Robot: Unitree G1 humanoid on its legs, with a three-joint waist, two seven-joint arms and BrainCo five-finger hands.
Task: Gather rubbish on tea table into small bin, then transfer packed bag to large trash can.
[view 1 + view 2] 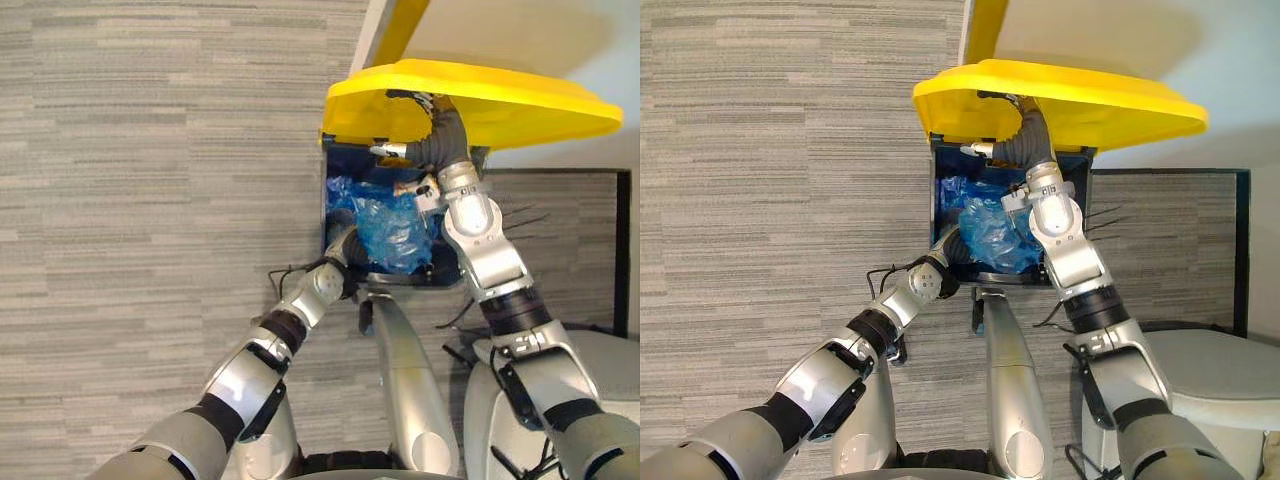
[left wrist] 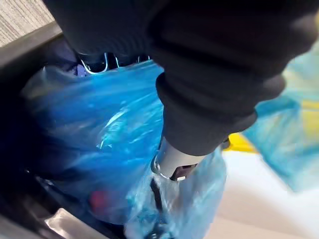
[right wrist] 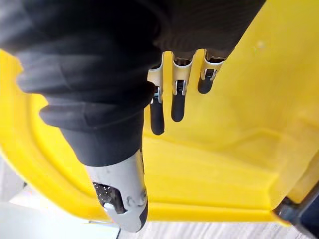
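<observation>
Handling: blue rubbish bag (image 1: 395, 232) probably soft, light, slippery; take bunched neck. Grasp of left hand (image 2: 172, 162) in it: cannot tell. Flat-fingered right hand (image 3: 177, 102) propping yellow lid (image 3: 234, 139).

A crumpled, translucent blue bag (image 1: 395, 230) is seen inside the dark large trash can (image 1: 937, 190), against the left hand (image 2: 172, 162). The yellow lid (image 1: 500, 100) is propped open above the right hand (image 3: 177, 97).

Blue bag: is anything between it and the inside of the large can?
Nothing visible. The right hand props the lid up, the can is open, and the bag lies in it by the left hand.
</observation>
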